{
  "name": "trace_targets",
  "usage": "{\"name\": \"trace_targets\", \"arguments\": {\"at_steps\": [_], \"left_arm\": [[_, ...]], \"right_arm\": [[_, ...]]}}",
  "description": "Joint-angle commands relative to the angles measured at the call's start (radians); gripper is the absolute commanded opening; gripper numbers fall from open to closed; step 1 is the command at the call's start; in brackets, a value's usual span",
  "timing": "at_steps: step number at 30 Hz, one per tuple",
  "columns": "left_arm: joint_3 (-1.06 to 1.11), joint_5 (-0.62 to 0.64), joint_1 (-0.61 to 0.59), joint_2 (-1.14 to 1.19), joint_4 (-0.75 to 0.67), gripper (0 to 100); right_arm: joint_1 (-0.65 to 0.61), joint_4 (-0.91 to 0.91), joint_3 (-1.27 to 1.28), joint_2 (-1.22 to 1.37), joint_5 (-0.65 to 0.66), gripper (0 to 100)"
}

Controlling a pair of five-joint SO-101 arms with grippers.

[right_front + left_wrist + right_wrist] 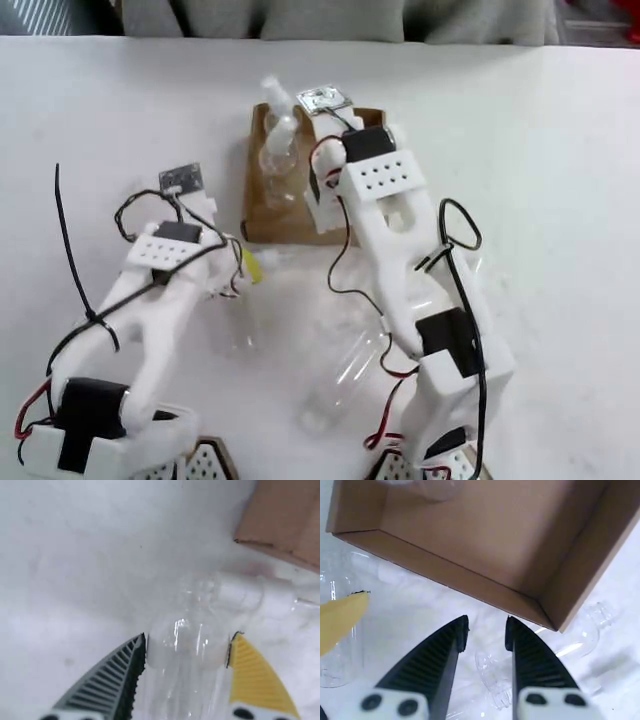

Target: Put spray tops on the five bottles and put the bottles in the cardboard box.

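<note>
Left wrist view: left gripper (pixel 188 639) pinches 1 bottle (pixel 192 615) (clear); right gripper (pixel 486 623) slightly parted.

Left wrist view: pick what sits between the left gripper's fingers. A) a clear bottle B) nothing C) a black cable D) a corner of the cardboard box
A: a clear bottle fills the gap of the left gripper, touching both its grey and yellow fingers.
</note>
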Motion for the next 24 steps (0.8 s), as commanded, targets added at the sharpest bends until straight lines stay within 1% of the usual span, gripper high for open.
{"name": "trace_targets", "arguments": {"at_steps": [1,14,16,21,24], "left_arm": [[-0.012,-0.005,-0.01,-0.002,-0.015,27],[-0.014,-0.009,-0.008,-0.001,-0.003,27],[-0.032,-0.009,-0.005,-0.001,0.034,27],[-0.149,-0.032,-0.008,-0.001,0.215,27],[-0.187,-0.049,-0.007,-0.001,0.27,27]], "right_arm": [[0.01,-0.012,0.017,-0.038,0.012,9.4],[0.007,-0.013,0.02,-0.035,0.012,9.4],[0.007,-0.013,0.02,-0.035,0.012,9.4],[0.007,-0.013,0.02,-0.036,0.012,9.4],[0.007,-0.013,0.02,-0.036,0.012,9.4]]}}
